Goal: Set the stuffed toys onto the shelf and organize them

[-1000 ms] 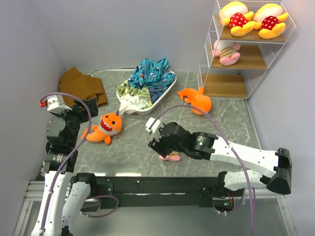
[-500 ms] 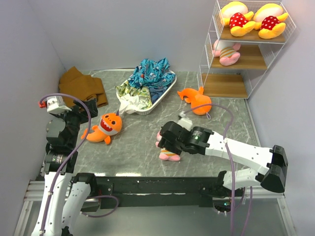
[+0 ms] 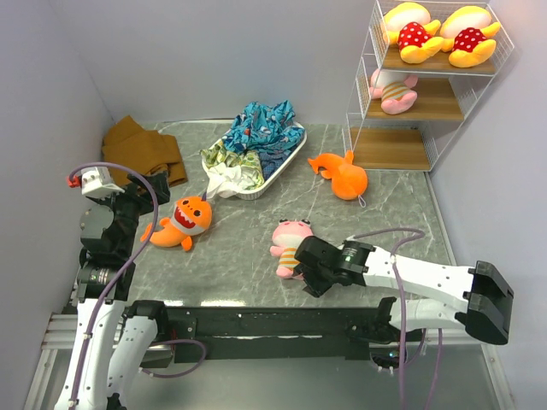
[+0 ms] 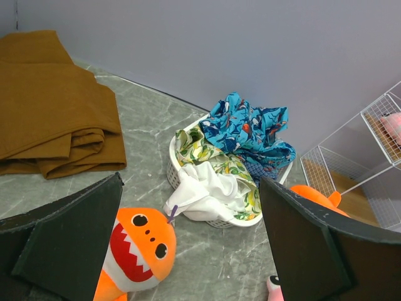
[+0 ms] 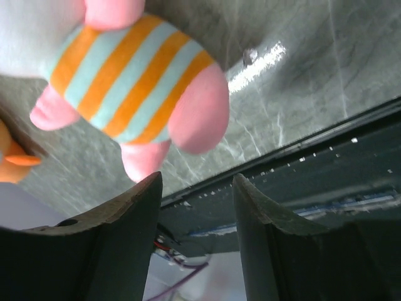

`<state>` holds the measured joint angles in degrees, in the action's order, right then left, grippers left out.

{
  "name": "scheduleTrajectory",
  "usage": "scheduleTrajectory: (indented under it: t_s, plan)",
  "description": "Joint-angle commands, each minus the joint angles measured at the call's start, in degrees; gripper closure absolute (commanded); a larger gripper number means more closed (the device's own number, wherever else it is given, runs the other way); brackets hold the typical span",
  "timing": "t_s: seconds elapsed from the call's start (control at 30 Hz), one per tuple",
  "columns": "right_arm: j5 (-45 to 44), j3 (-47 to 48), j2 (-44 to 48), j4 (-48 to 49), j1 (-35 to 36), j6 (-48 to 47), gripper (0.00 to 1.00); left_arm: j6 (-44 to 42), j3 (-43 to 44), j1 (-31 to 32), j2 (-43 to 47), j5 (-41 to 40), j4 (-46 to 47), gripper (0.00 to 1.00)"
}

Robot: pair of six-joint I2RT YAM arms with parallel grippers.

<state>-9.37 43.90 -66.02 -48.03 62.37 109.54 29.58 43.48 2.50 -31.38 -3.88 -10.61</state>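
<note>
A pink toy with a striped belly (image 3: 291, 246) lies on the table near the front edge; it fills the top of the right wrist view (image 5: 131, 81). My right gripper (image 3: 313, 275) is open and empty, just beside the toy's lower end (image 5: 197, 188). One orange shark (image 3: 184, 220) lies front left, below my open, empty left gripper (image 3: 141, 203) (image 4: 191, 185); it also shows in the left wrist view (image 4: 135, 251). A second orange shark (image 3: 342, 175) lies near the shelf (image 3: 393, 149). Two yellow toys (image 3: 414, 34) (image 3: 470, 36) sit on its top board, a pink one (image 3: 393, 90) on the middle board.
A white oval tray (image 3: 256, 192) heaped with blue-patterned cloth (image 3: 261, 128) stands at the back middle. A brown folded cloth (image 3: 141, 154) lies back left. Walls close in on the left, back and right. The shelf's bottom board is bare.
My right gripper has drawn back toward the near edge, off the pink toy. The toy is now uncovered and lies where it was. The left arm has not moved.
</note>
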Motion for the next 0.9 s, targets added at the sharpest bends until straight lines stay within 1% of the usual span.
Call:
scheduleTrajectory:
  t_s: [0.0,0.03,0.17,0.27,0.43,0.57,0.7,0.87]
  plan:
    - [-3.6,-2.1,3.5,5.2,-1.1,9.9,0.44,-0.8,0.0,0.2,0.1,0.4,1.6,0.03]
    - [-5.3,-1.9,3.6,4.9,-1.2,10.7,0.44,-0.9,0.0,0.2,0.1,0.5,1.6,0.04]
    - [-7.1,-1.5,4.1,5.4,-1.5,12.1,0.45,-0.8,0.0,0.1,0.0,0.5,1.6,0.03]
    - [-6.4,-3.0,5.1,7.7,-1.5,13.9,0.47,-0.9,-0.1,0.1,0.1,0.5,1.6,0.04]
    - [-5.3,-2.9,4.5,6.7,-1.5,15.3,0.49,-1.0,0.1,0.2,-0.1,0.0,1.5,0.04]
    - [-4.3,-4.6,4.1,9.7,-1.5,16.1,0.49,-1.0,0.1,0.2,-0.1,0.1,1.5,0.04]
    - [-4.0,-4.8,2.2,10.4,-1.5,16.8,0.49,-0.9,0.0,0.1,0.1,0.1,1.5,0.04]
    - [-7.5,-5.6,0.4,14.9,-1.5,16.2,0.48,-0.9,0.1,0.1,0.0,0.2,1.5,0.04]
